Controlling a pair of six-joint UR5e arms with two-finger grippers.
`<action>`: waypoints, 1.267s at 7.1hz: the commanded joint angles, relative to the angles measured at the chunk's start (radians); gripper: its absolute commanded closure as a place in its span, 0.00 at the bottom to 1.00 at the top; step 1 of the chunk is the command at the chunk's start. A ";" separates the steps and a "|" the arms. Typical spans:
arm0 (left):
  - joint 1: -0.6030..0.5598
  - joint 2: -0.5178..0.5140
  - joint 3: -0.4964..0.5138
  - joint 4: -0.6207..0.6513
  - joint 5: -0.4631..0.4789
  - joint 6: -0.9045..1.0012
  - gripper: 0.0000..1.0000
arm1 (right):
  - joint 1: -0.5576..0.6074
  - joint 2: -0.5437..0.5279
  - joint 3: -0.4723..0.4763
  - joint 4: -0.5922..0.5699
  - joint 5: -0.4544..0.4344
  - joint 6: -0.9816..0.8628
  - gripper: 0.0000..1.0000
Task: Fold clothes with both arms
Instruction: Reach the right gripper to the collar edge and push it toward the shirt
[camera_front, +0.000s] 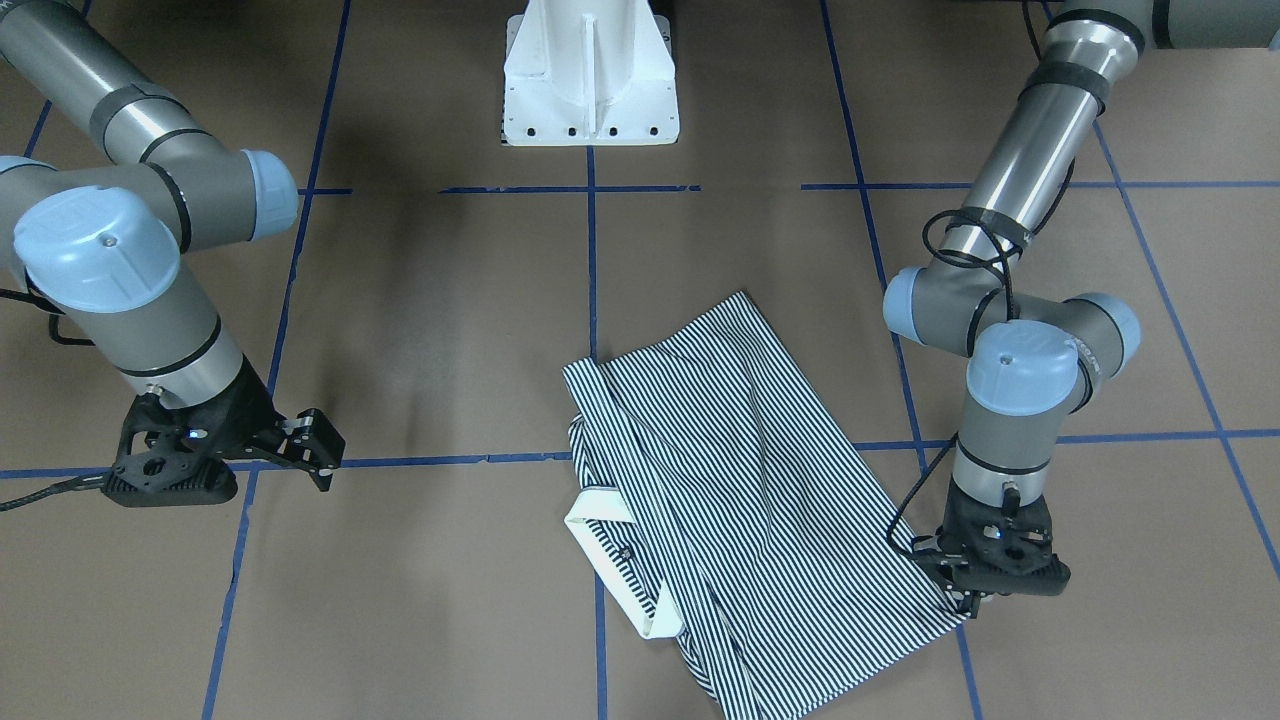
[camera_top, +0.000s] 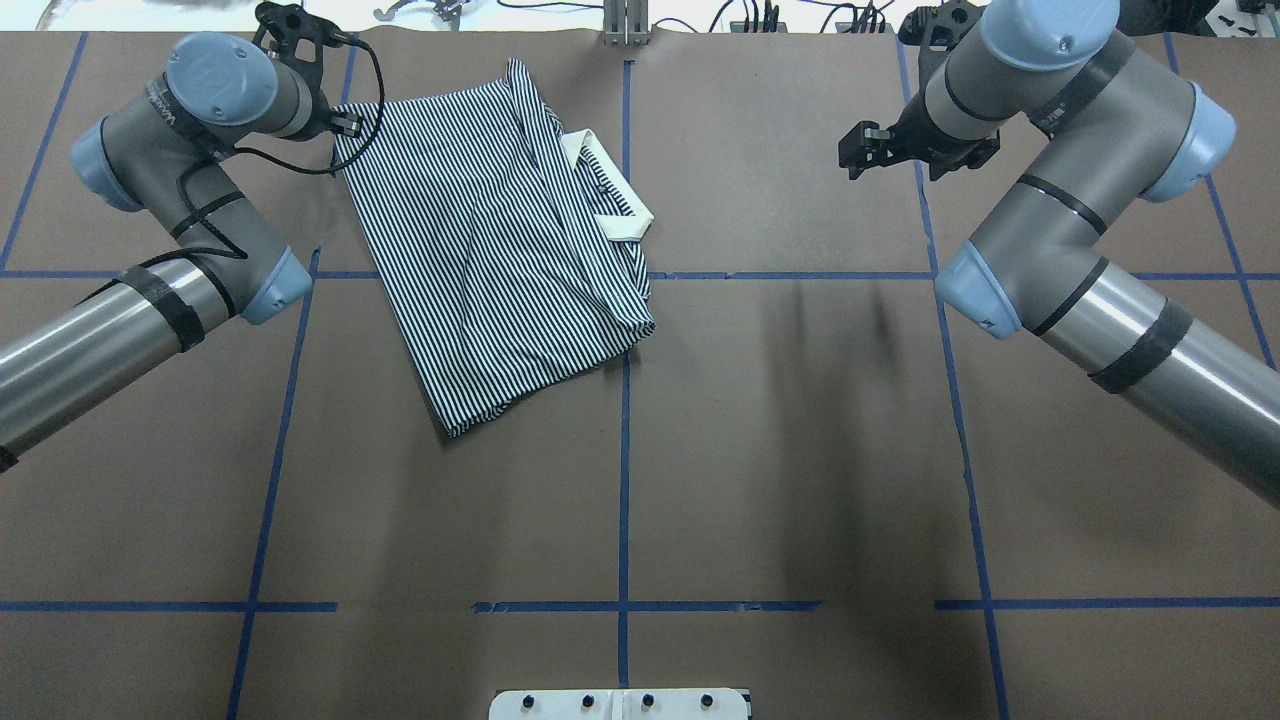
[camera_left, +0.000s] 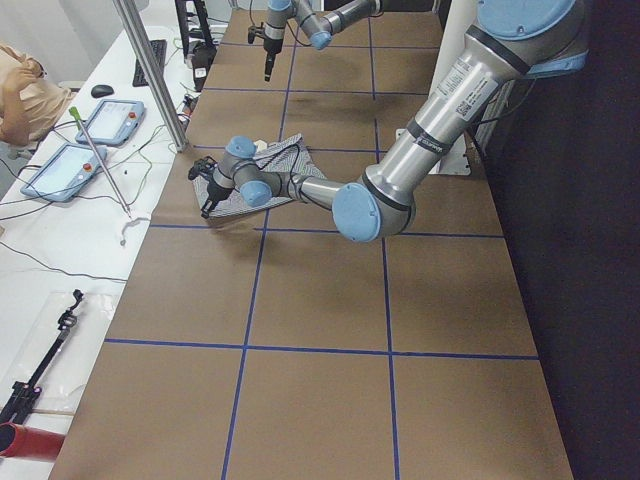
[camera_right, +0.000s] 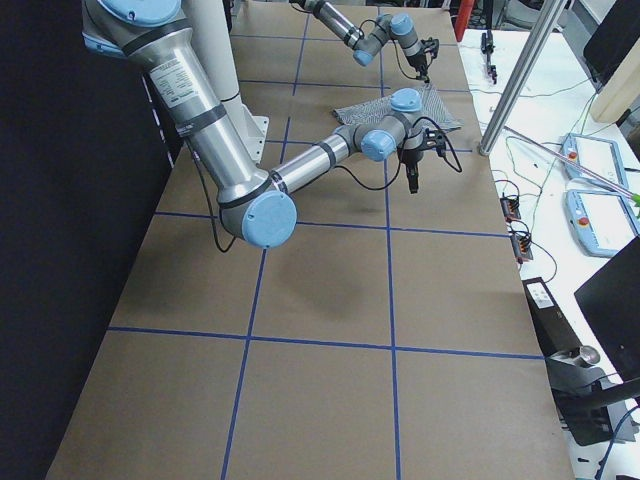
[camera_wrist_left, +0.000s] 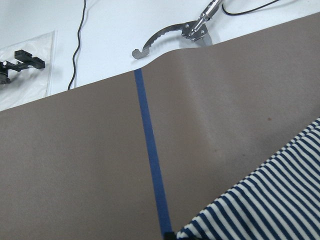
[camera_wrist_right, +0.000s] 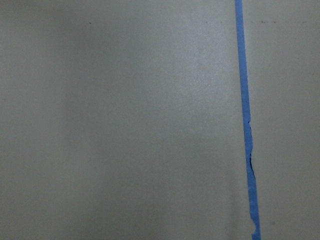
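Note:
The striped polo shirt (camera_front: 730, 500) lies folded on the brown table, its cream collar (camera_front: 610, 560) on top; it also shows in the overhead view (camera_top: 490, 230). My left gripper (camera_front: 963, 598) is low at the shirt's outer corner, its jaws close together on the cloth edge. It also shows in the overhead view (camera_top: 345, 123). The left wrist view shows that striped corner (camera_wrist_left: 260, 205) at the bottom of the frame. My right gripper (camera_front: 318, 452) hangs open and empty above bare table, well away from the shirt; it also shows in the overhead view (camera_top: 862, 152).
Blue tape lines (camera_top: 624, 400) divide the table into squares. The white pedestal base (camera_front: 590, 75) stands at the robot's side. Cables and tools (camera_wrist_left: 175, 35) lie just past the table's far edge, near my left gripper.

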 joint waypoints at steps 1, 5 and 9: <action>-0.007 0.035 -0.006 -0.055 0.002 0.034 0.00 | -0.083 0.068 -0.002 0.001 -0.057 0.199 0.01; -0.020 0.082 -0.085 -0.079 -0.007 0.074 0.00 | -0.272 0.337 -0.318 0.212 -0.402 0.759 0.26; -0.020 0.083 -0.085 -0.079 -0.007 0.065 0.00 | -0.312 0.435 -0.534 0.271 -0.466 0.800 0.34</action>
